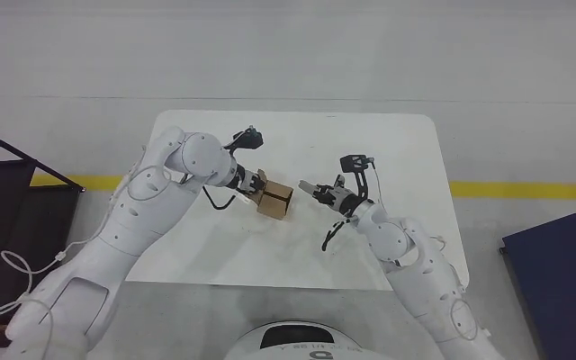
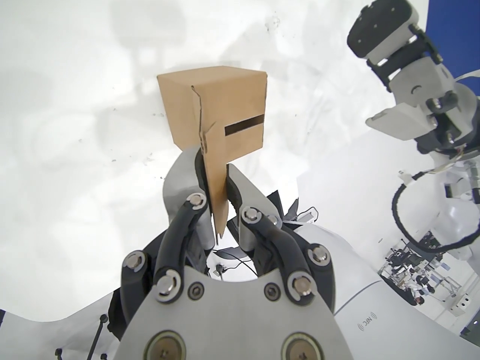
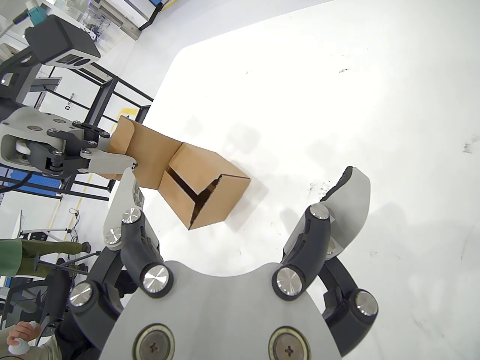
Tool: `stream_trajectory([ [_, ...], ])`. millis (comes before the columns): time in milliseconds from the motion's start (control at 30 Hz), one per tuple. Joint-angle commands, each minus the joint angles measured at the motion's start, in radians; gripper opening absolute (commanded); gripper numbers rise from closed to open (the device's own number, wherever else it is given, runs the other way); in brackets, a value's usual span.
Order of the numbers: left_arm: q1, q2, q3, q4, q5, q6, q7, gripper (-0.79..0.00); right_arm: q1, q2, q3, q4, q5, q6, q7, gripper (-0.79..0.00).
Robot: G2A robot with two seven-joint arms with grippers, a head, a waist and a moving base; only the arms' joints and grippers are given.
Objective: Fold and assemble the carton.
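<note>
A small brown carton [image 1: 274, 199] is near the middle of the white table [image 1: 297, 135], held up clear of it. My left gripper [image 2: 214, 174] is shut on the carton's loose flap [image 2: 216, 189], holding the carton [image 2: 221, 110] tilted. In the right wrist view the carton [image 3: 202, 189] shows an end with flaps folded in and dark gaps between them. My right gripper [image 3: 243, 185] stands open just right of the carton, fingers spread, nothing between them. It also appears in the top view, the right gripper [image 1: 310, 191] a short gap from the carton.
The table's right half and front strip are bare. A dark frame stand [image 1: 27, 171] sits off the table's left edge, and a blue panel [image 1: 544, 270] lies on the floor at the right.
</note>
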Motion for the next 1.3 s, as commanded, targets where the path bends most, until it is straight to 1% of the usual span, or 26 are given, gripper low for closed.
stream_trajectory([
  [0,0.013,0.006,-0.020,-0.005,-0.013,-0.011,0.003,0.000,-0.002,0.001,0.001,-0.003,0.001,-0.003,0.000,0.000],
  [133,0.048,0.020,-0.078,-0.008,-0.061,-0.047,0.011,0.000,-0.004,0.001,-0.001,-0.005,0.008,-0.010,0.011,0.000],
  [267,0.098,0.038,-0.162,-0.017,-0.116,-0.089,0.047,0.000,0.008,0.000,-0.013,0.008,0.029,-0.028,0.034,0.000],
  [367,0.150,0.054,-0.240,-0.022,-0.161,-0.118,0.081,0.000,0.026,-0.003,-0.026,0.035,0.081,-0.070,0.050,0.000],
  [467,0.206,0.070,-0.305,-0.008,-0.175,-0.126,0.092,0.000,0.054,-0.008,-0.041,0.081,0.136,-0.114,0.063,0.000],
  [500,0.222,0.075,-0.321,-0.001,-0.172,-0.125,0.092,0.000,0.063,-0.010,-0.047,0.095,0.157,-0.131,0.067,-0.006],
  [567,0.249,0.083,-0.344,0.015,-0.161,-0.121,0.092,0.000,0.078,-0.014,-0.061,0.118,0.193,-0.173,0.064,-0.105],
  [600,0.259,0.086,-0.352,0.022,-0.153,-0.117,0.092,0.000,0.084,-0.016,-0.068,0.129,0.208,-0.194,0.059,-0.111],
  [633,0.270,0.089,-0.359,0.032,-0.149,-0.113,0.090,0.000,0.090,-0.018,-0.075,0.142,0.216,-0.206,0.052,-0.080],
  [667,0.278,0.091,-0.363,0.038,-0.147,-0.112,0.089,-0.009,0.096,-0.020,-0.082,0.156,0.221,-0.213,0.045,-0.058],
  [700,0.284,0.092,-0.366,0.043,-0.144,-0.109,0.090,-0.092,0.104,-0.022,-0.090,0.171,0.227,-0.215,0.041,-0.049],
  [733,0.289,0.093,-0.366,0.048,-0.144,-0.107,0.091,-0.142,0.113,-0.024,-0.097,0.186,0.232,-0.216,0.040,-0.043],
  [867,0.282,0.091,-0.346,0.095,-0.160,-0.106,0.090,-0.271,0.148,-0.034,-0.128,0.239,0.262,-0.212,0.044,-0.034],
  [900,0.273,0.089,-0.333,0.110,-0.157,-0.104,0.091,-0.277,0.157,-0.037,-0.136,0.251,0.265,-0.210,0.045,-0.025],
  [1000,0.240,0.079,-0.288,0.144,-0.157,-0.111,0.094,-0.243,0.179,-0.044,-0.161,0.279,0.268,-0.208,0.045,-0.006],
  [1067,0.218,0.073,-0.262,0.159,-0.160,-0.112,0.095,-0.225,0.188,-0.047,-0.171,0.291,0.272,-0.213,0.044,-0.003],
  [1100,0.209,0.070,-0.250,0.166,-0.161,-0.113,0.096,-0.200,0.191,-0.049,-0.176,0.296,0.279,-0.219,0.047,-0.003],
  [1267,0.164,0.057,-0.191,0.197,-0.155,-0.105,0.097,-0.163,0.201,-0.054,-0.194,0.308,0.300,-0.241,0.064,-0.006],
])
